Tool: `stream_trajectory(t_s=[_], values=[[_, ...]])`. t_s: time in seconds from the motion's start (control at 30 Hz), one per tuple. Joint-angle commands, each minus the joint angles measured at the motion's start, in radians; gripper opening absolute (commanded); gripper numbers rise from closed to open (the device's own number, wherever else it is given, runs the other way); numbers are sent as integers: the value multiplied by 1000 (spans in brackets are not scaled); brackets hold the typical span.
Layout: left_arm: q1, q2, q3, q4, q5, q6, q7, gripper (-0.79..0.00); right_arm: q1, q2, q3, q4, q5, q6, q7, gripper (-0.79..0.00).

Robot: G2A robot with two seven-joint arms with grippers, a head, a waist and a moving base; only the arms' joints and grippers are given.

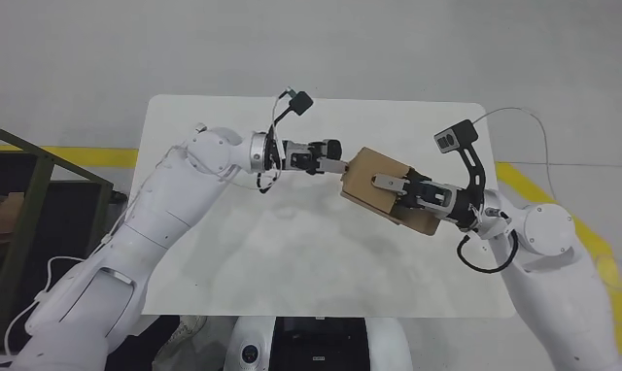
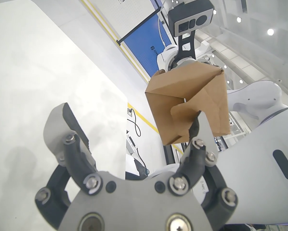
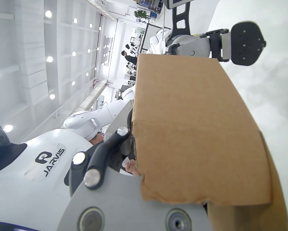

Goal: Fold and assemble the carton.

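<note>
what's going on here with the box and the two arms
The right gripper holds a brown carton over the white table, jaws clamped on one wall. The left gripper sits at the carton's opposite end, jaws open, holding nothing. The carton is already box-shaped.

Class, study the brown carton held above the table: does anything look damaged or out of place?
At the end of the carton facing the open left hand, a rounded tab sticks out untucked; that end looks not fully closed.

a robotics lab hall: yellow floor tape [image 1: 97, 157], ceiling spotlights [image 3: 49, 13], blue partition panel [image 2: 139, 45], white table [image 1: 292, 264].
</note>
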Motion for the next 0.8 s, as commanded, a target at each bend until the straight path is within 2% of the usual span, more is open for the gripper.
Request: stream_trajectory(t_s=[0.0,0.77], values=[[-1,-2,2,2,-2,1,-3,0,2,0,-1,0,3,1,3,-785],[-33,-42,51,39,-66,6,-65,0,32,-6,-32,28,25,-3,23,-785]])
